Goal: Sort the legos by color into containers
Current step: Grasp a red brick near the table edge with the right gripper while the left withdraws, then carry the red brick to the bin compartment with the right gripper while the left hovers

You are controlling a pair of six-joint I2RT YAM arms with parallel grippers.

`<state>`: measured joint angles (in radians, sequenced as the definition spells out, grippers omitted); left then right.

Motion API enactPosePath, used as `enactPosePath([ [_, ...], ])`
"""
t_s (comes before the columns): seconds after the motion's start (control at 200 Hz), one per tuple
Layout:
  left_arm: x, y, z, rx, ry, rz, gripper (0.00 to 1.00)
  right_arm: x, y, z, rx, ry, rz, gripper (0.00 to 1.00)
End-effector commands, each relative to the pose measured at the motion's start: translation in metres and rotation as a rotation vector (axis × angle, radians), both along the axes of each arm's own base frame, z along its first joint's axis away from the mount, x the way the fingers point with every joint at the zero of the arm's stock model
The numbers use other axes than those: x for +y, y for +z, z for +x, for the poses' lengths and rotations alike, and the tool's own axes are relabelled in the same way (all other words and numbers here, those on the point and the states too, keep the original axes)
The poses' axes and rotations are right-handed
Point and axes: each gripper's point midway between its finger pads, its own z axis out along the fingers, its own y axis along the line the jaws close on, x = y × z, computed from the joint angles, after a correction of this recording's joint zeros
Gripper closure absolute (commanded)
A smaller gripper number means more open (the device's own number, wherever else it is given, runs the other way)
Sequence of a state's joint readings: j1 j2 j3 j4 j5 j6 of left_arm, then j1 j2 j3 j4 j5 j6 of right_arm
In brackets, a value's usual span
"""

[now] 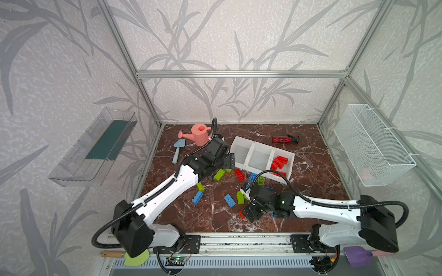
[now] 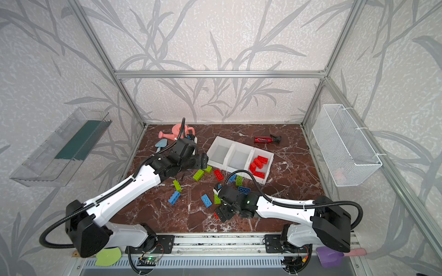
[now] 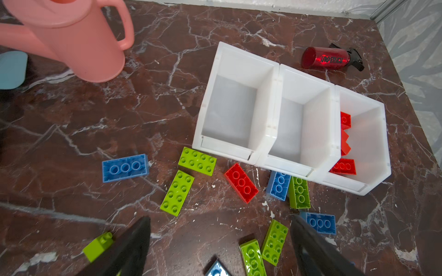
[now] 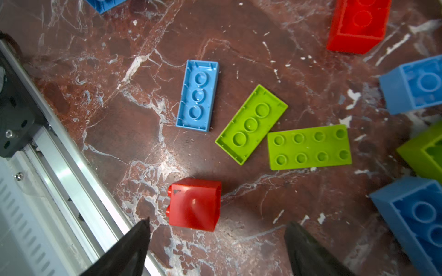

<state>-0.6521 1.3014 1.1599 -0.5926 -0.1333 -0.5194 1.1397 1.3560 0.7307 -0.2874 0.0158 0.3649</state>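
Red, blue and lime green legos lie scattered on the brown marble table, among them a green one (image 1: 219, 175), a red one (image 1: 238, 174) and a blue one (image 1: 229, 200). The containers (image 1: 253, 143) (image 3: 270, 114) are three joined white bins. The right bin holds several red legos (image 1: 278, 163); the other two show bare floors. My left gripper (image 1: 229, 162) (image 3: 219, 217) hangs open beside the left bin's near corner, holding nothing. My right gripper (image 1: 250, 213) (image 4: 217, 222) is open just above a red lego (image 4: 195, 205) lying on its side near the table's front.
A pink watering can (image 1: 199, 133) and a blue trowel (image 1: 177, 150) sit at the back left. A dark red spray bottle (image 1: 283, 139) lies behind the bins. An aluminium rail (image 4: 59, 155) runs along the front edge, close to the right gripper.
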Motion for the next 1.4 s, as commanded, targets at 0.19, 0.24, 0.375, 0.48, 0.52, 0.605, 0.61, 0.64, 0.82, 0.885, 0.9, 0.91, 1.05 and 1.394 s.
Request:
enactPosePath([
  [0.19,0.05,-0.022,-0.039,0.011,0.098,0.027,0.09,0.025,-0.014,-0.012,0.037,0.111,-0.04,0.11],
  [0.24,0.055,-0.023,-0.043,0.005,0.105,0.027,0.09,0.024,-0.018,-0.012,0.04,0.108,-0.057,0.11],
  [0.375,0.064,-0.027,-0.052,0.007,0.116,0.029,0.09,0.024,-0.026,-0.011,0.048,0.096,-0.092,0.18],
  [0.48,0.067,-0.03,-0.056,0.013,0.123,0.03,0.09,0.023,-0.03,-0.007,0.034,0.075,-0.119,0.22],
  [0.52,0.068,-0.031,-0.057,0.018,0.123,0.031,0.09,0.023,-0.032,-0.006,0.027,0.066,-0.128,0.24],
  [0.605,0.068,-0.034,-0.06,0.032,0.125,0.026,0.09,0.021,-0.036,-0.005,0.018,0.061,-0.148,0.28],
  [0.61,0.068,-0.034,-0.06,0.032,0.124,0.025,0.09,0.021,-0.036,-0.005,0.018,0.06,-0.149,0.29],
  [0.64,0.069,-0.033,-0.061,0.032,0.126,0.022,0.09,0.021,-0.036,-0.004,0.016,0.058,-0.153,0.3],
  [0.82,0.073,-0.035,-0.066,0.023,0.141,0.008,0.09,0.018,-0.04,-0.006,0.009,0.062,-0.178,0.4],
  [0.885,0.075,-0.037,-0.067,0.027,0.146,0.007,0.09,0.018,-0.038,-0.005,0.001,0.059,-0.178,0.45],
  [0.9,0.075,-0.038,-0.067,0.028,0.148,0.007,0.09,0.017,-0.038,-0.005,0.001,0.057,-0.179,0.46],
  [0.91,0.075,-0.038,-0.067,0.029,0.148,0.007,0.09,0.017,-0.038,-0.005,-0.001,0.057,-0.179,0.47],
  [1.05,0.075,-0.042,-0.068,0.041,0.151,0.006,0.09,0.016,-0.033,-0.003,-0.013,0.045,-0.167,0.58],
  [1.394,0.07,-0.041,-0.065,0.05,0.143,0.004,0.09,0.013,0.0,0.006,-0.064,-0.023,-0.102,0.63],
])
